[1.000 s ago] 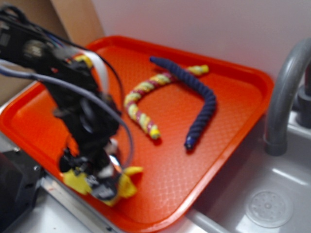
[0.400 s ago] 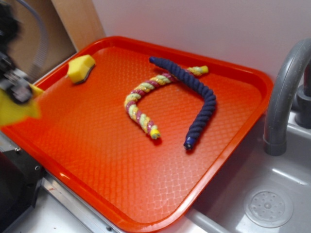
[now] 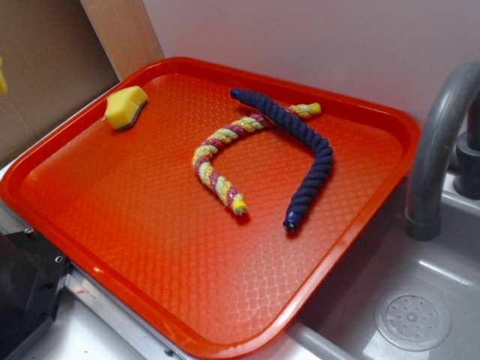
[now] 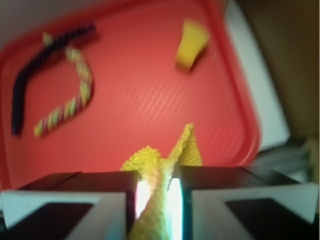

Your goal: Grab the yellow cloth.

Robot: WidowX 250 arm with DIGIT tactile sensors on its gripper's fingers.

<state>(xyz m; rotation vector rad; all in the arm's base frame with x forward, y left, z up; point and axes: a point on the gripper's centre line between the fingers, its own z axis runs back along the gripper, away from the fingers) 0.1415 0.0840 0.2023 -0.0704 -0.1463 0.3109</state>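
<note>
In the wrist view my gripper (image 4: 156,181) is shut on the yellow cloth (image 4: 172,154). The terry fabric is pinched between the two dark fingers, and its pointed corners stick out above them, high over the orange tray (image 4: 150,100). The exterior view does not show the arm. Only a sliver of the yellow cloth (image 3: 1,76) peeks in there at the left edge, off the orange tray (image 3: 150,247).
On the tray lie a yellow sponge block (image 3: 125,106), a yellow-pink-green twisted rope (image 3: 217,154) and a dark blue rope (image 3: 311,161). A grey faucet (image 3: 439,142) and a sink with a drain (image 3: 412,321) are at the right. A brown board stands behind on the left.
The arm lifted the yellow cloth from the tray's front-left corner and carried it up and left, out of the exterior view. The arm no longer hides the sponge. The ropes have not moved.
</note>
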